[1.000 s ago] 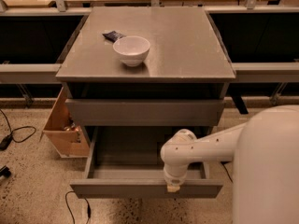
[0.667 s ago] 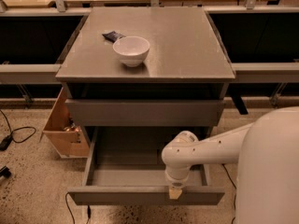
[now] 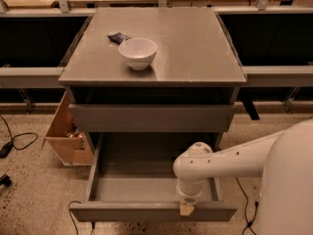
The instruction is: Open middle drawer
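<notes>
The middle drawer [image 3: 122, 187] stands pulled far out below the closed top drawer [image 3: 151, 117] of the grey cabinet. Its grey floor and walls show and it looks empty. My gripper [image 3: 186, 209] hangs down from the white arm [image 3: 230, 163] and sits on the drawer's front panel [image 3: 122, 212], right of its middle. The lowest drawer is hidden under the open one.
A white bowl [image 3: 138, 52] and a small dark packet [image 3: 119, 37] rest on the cabinet top [image 3: 195, 43]. A cardboard box [image 3: 66, 131] stands on the floor to the cabinet's left. Cables [image 3: 19, 141] lie on the speckled floor at left.
The middle drawer has slid further out toward me, and my gripper has moved with its front panel toward the near edge of the view.
</notes>
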You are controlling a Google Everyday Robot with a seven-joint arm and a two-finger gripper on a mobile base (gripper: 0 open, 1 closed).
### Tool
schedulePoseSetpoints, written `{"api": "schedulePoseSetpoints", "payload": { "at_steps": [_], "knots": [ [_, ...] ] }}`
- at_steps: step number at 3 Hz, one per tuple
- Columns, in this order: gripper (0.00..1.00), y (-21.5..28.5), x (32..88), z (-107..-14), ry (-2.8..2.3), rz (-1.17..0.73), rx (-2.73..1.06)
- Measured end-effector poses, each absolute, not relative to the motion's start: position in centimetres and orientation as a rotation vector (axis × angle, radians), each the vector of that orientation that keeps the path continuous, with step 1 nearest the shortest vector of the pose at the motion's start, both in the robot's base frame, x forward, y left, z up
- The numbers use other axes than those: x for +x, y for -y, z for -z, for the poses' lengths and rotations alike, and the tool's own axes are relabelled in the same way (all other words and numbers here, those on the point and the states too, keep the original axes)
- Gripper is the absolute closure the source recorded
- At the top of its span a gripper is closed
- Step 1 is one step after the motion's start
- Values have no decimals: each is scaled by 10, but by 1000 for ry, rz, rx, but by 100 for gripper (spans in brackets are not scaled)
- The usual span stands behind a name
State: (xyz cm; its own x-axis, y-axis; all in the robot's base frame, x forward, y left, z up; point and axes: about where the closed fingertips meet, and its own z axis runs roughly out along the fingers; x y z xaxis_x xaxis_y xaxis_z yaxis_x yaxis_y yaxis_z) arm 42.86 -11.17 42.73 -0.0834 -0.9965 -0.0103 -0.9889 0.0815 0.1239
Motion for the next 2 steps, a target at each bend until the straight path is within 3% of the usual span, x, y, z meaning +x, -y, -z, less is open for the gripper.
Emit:
{"api": "schedulePoseSetpoints", "payload": {
  "at_steps": [1,2],
  "knots": [
    [100,116,402,-426,2217,240,2081],
    [81,115,396,-426,2210,263,2086]
  ]
}}
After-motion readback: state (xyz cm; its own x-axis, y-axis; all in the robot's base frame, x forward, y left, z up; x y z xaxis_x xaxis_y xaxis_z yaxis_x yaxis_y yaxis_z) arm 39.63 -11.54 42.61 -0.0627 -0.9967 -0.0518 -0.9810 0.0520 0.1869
